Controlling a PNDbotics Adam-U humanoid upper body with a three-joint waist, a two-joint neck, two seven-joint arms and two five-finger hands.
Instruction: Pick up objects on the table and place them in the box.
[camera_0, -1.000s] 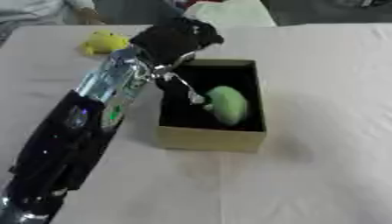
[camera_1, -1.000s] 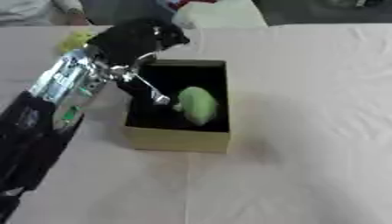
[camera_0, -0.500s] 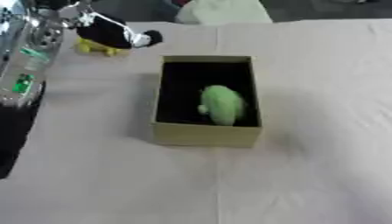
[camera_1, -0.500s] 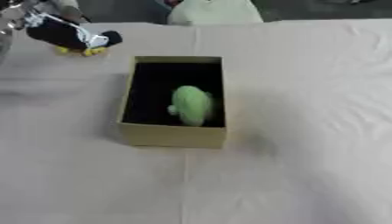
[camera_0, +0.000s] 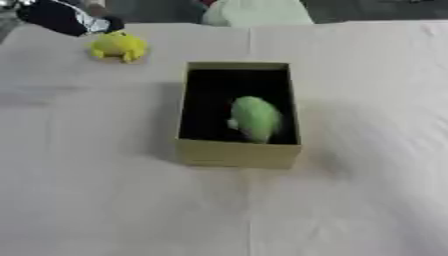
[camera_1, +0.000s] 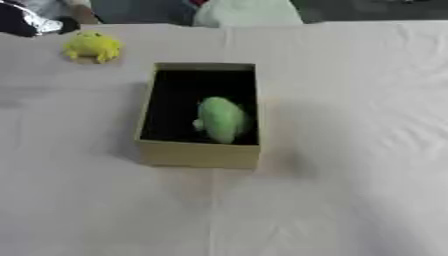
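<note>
Yellow plush toy (camera_0: 118, 46) on desk (camera_0: 105, 200), judged light and soft, best pinched across its body; left hand (camera_0: 61, 17) just beside it, finger state indiscernible; green toy (camera_0: 255, 118) boxed (camera_0: 236, 152).

One box (camera_0: 236, 152), one green toy (camera_0: 255, 118) inside it, one yellow toy (camera_0: 119, 46), and one hand (camera_0: 63, 17) above one table (camera_0: 367, 150).

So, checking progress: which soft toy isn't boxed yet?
The yellow toy, on the cloth beside the left hand; the green toy lies inside the box.
</note>
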